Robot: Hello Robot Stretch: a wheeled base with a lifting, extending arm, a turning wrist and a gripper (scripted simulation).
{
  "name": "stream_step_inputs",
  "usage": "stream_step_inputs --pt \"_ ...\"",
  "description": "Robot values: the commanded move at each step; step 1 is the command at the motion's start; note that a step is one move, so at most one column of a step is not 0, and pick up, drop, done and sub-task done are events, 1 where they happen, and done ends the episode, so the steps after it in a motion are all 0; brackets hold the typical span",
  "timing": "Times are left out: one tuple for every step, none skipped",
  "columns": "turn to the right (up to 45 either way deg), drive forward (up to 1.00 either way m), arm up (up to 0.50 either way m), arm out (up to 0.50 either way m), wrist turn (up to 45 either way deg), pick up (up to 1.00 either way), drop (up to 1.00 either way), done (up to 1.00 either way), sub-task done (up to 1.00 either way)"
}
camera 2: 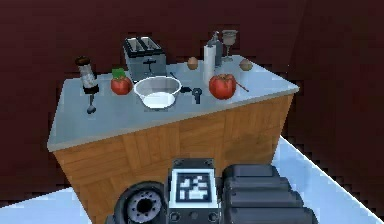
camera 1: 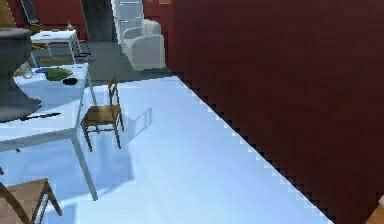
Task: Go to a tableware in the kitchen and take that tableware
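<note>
A white bowl (camera 2: 158,92) sits mid-bench (camera 2: 70,112), toaster (camera 2: 144,55) at its 12 o'clock, red fruit (camera 2: 222,86) at 3. My fingers (camera 2: 140,205) lie at 6; I cannot tell their state.

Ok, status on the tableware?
Gripper at bottom edge, can't tell if holding. White bowl on counter. Toaster behind, red fruit beside it.

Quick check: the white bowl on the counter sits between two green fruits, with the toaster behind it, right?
Not quite. The left fruit and the right fruit beside the white bowl are red, not green. The toaster does stand behind the bowl on the counter. The arm side view shows this.
</note>
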Motion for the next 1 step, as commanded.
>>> stream_step_inputs --pt "0.0 0.0 0.0 0.48 0.0 0.0 0.0 0.0 0.0"
